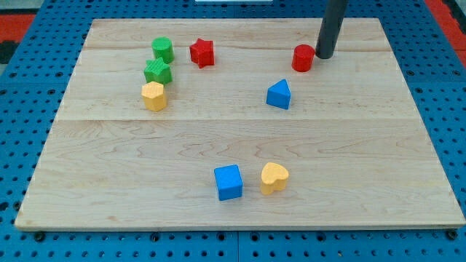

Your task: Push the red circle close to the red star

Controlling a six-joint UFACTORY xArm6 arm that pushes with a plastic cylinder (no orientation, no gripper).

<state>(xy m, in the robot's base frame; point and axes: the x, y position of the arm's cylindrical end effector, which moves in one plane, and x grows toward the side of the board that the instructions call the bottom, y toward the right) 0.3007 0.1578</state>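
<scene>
Camera view: my tip [322, 56] touches the red circle [303, 57] at its 3 o'clock — no claw to report. We judge it light, rigid, slippery — push there toward the red star [202, 52].

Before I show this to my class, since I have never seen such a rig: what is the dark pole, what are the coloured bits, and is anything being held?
This is one camera looking down at a wooden board. The dark pole is my arm's rod; my tip just slides and pushes, so nothing is held. It sits right beside the red circle, on its right in the view. The red star lies further left, near the green circle, a second green block and a yellow block. A blue triangle-like block sits mid-board; a blue cube and yellow heart lie near the bottom.
</scene>
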